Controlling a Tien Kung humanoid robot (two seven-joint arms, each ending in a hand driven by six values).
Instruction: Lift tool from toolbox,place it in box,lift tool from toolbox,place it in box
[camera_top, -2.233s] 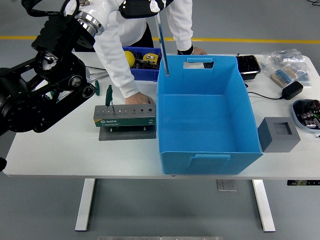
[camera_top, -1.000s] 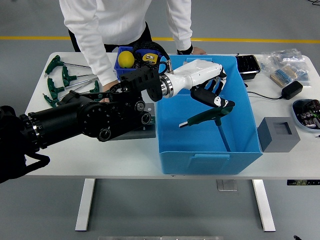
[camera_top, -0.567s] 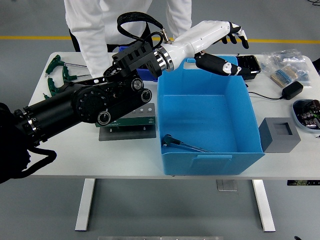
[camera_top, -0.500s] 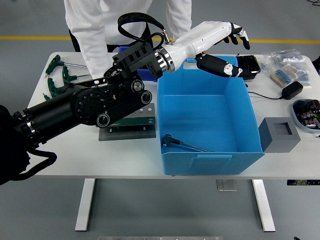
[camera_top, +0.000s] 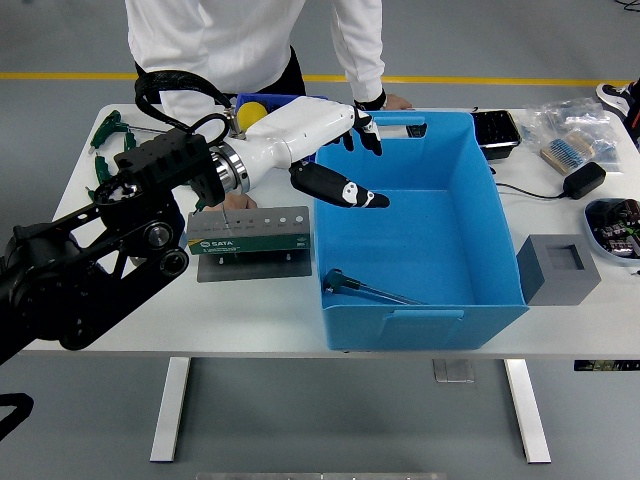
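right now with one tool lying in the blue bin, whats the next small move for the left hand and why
Probably swing the open, empty left hand left and down onto the green-handled tool standing in the green and grey toolbox. One green-handled tool already lies in the blue plastic box, and the hand hangs at the box's left wall, holding nothing.

person's hand (camera_top: 234, 201) behind toolbox (camera_top: 250, 232) — obstacle

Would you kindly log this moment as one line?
left hand: open, over blue plastic box rim | green-handled tool: inside box | right hand: unseen
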